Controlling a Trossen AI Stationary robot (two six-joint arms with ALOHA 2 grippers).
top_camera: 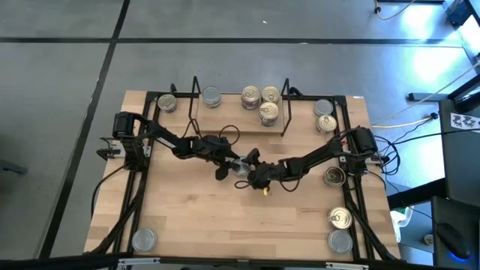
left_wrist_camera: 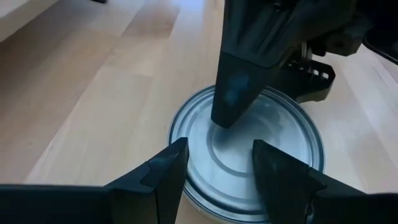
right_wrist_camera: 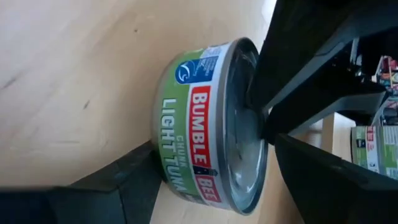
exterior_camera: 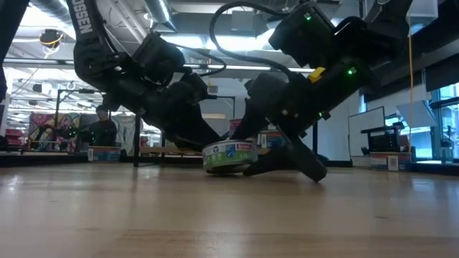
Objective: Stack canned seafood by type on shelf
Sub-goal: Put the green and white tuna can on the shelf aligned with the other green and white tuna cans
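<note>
A tin of canned seafood with a green label and a plain silver top sits at the table's middle, between both grippers. My right gripper comes from the right and is closing on it. My left gripper comes from the left. Its fingers are apart over the near part of the tin's top. On the shelf at the far middle stand one silver-topped tin and three gold-topped tins. My left gripper has a fingertip that seems to rest on the tin's silver top, slanting down from the table's left. Whether its other finger, beside the rim, touches the tin I cannot tell. My right gripper is about to pinch the tin by its height. One finger lies on the top and the other is under the bottom. The fingers slant down from the table's right. The tin is tilted, its right side raised and its left lower edge on the table.
Loose tins stand around the table's edges: one at the far left, two at the far right, three along the right side, and one at the near left. Black wire end frames close the shelf's sides.
</note>
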